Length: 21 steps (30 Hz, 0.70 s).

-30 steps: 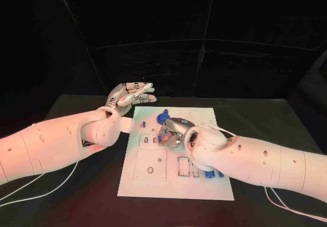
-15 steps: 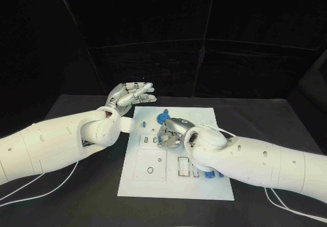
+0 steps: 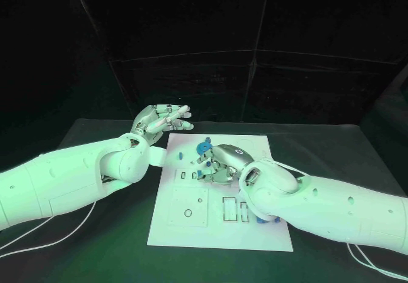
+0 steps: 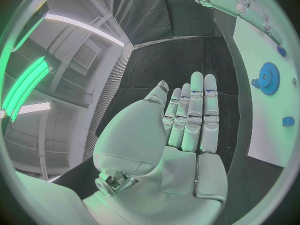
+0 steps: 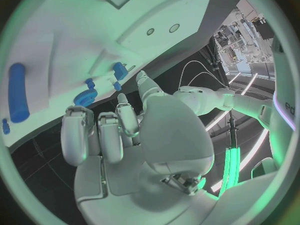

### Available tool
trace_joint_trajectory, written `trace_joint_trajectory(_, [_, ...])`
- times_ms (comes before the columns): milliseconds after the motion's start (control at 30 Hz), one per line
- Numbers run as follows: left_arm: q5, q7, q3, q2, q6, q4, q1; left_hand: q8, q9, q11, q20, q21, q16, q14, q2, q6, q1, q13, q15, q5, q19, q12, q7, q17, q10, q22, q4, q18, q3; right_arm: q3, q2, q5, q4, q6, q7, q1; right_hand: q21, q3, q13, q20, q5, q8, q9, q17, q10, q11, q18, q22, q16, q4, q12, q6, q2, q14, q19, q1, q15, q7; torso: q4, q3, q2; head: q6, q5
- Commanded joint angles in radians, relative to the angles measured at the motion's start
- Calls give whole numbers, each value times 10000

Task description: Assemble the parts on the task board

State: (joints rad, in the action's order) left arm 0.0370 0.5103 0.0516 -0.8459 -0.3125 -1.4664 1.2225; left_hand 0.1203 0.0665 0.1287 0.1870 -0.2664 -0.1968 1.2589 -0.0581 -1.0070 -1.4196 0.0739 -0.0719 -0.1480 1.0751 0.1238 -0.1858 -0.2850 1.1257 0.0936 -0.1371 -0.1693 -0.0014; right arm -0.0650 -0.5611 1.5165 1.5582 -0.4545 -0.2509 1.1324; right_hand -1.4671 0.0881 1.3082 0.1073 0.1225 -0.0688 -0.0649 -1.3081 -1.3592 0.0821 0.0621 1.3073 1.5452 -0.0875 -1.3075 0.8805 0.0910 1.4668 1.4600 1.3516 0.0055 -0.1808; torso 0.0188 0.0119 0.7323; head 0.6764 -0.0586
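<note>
Head view: the white board [image 3: 217, 233] lies mid-counter [image 3: 340, 147]; the left hand [image 3: 160, 122] hovers off its far left corner, fingers straight and empty. The right hand [image 3: 223, 163] sits over the board's middle, fingers curled beside small blue parts [image 3: 202, 146].

Left wrist view: fingers [image 4: 195, 115] straight, side by side; blue gear [image 4: 269, 78] on the board.

Right wrist view: whether the curled fingers [image 5: 100, 132] hold anything cannot be told.

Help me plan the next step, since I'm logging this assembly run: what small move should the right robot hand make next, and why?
Probably lift its fingertips a little further away from the small blue parts. The right robot hand hovers over the middle of the task board, fingers curled downward, seemingly holding nothing. The left robot hand waits open beyond the board's far left corner, near the blue gear.
</note>
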Motion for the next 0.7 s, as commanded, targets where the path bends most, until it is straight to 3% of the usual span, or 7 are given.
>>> trace_joint_trajectory(33, [-1231, -814, -9, -113, -222, 14, 14, 76, 44, -231, -318, -473, -601, 1127, 321, -331, 488, 104, 312, 28, 789, 200, 145, -441, 676, 212, -290, -140, -304, 55, -434, -367, 339, -800, 2155, 84, -7, -34, 14, 87, 8, -3, -15, -2136, 12, 84, -142, 327, 13, 15, 18, -108, -52, 929, 1, 167, 64, 9, 27, 8, -16, -29, -18])
trace_joint_trajectory(167, [-2344, -1902, -9, -248, -361, 15, 15, 196, 116, -635, -752, -1212, -1662, 2450, 478, -814, 836, 366, 771, 38, 1818, 535, 472, -1339, 1662, 575, -575, -157, -636, 355, -1092, -1580, 615, -359, 3196, 263, 92, -21, -52, 98, 148, -66, -40, -1946, 74, 76, -98, 120, -85, 63, 82, -31, -109, 882, -111, 356, 64, 23, 4, -9, -57, -40, -19])
trace_joint_trajectory(233, [-2901, -2572, -9, -334, -273, -8, 17, 286, 230, -984, -1124, -2100, -6592, 2645, 543, -1167, 890, 792, 1187, 26, 2668, 1044, 785, -5580, 2535, 1066, -709, -54, -807, 436, -1426, -2356, 679, -27, 3490, 451, 227, -16, -109, 84, 253, -187, -79, -1756, 117, 36, -40, -154, -188, 93, 140, 184, -179, 832, -258, 453, 37, 70, -32, -17, -85, -56, -23])
trace_joint_trajectory(300, [-3733, -3519, -10, -431, 189, -34, 30, 321, 336, -1069, -1267, -2532, -9124, 2777, 548, -1297, 948, 1171, 1210, 33, 2740, 1428, 898, -8045, 2829, 1356, -806, -107, -909, 491, -1796, -3152, 684, 301, 3696, 669, 318, -20, -184, 68, 300, -221, -82, -1640, 173, 16, -3, -334, -254, 114, 217, 251, -216, 801, -354, 503, 17, 90, -14, -28, -119, -32, -56])
trace_joint_trajectory(400, [-5382, -5372, -10, -499, 1488, -72, 149, 426, 540, -1188, -1360, -3281, -10382, 2771, 479, -1434, 1306, 1800, 1279, 34, 2722, 2065, 984, -9296, 2964, 2023, -1120, -51, -1104, 535, -2328, -4123, 655, 520, 3902, 950, 388, -28, -253, 51, 347, -250, -83, -1544, 221, -2, 22, -463, -311, 121, 288, 308, -261, 776, -423, 531, -1, 107, -19, -47, -189, 1, -48])
trace_joint_trajectory(500, [-6708, -6881, -8, -484, 2591, -76, 280, 676, 906, -1291, -1460, -5366, -11753, 2839, 453, -1557, 1665, 2761, 1362, 52, 2944, 3043, 1130, -10701, 2905, 4433, -1444, 227, -1368, 554, -2678, -4635, 604, 504, 4023, 1100, 399, -24, -249, 36, 442, -256, -76, -1561, 207, -14, 23, -472, -307, 141, 284, 324, -306, 780, -428, 575, -15, 114, -9, -70, -279, 61, -60])
trace_joint_trajectory(700, [-8418, -8695, -1, -188, 3492, 46, 454, 1605, 2214, -1306, -1476, -9726, -13647, 3093, 236, -893, 1837, 6659, 1358, 35, 3595, 6728, 1094, -12751, 1591, 9685, -1510, 853, -1943, 568, -3004, -5167, 372, 358, 4112, 1236, 406, -37, -263, 22, 588, -256, -65, -1541, 203, -20, 21, -471, -324, 136, 296, 331, -358, 777, -426, 588, -25, 118, -16, -138, -417, 127, -78])
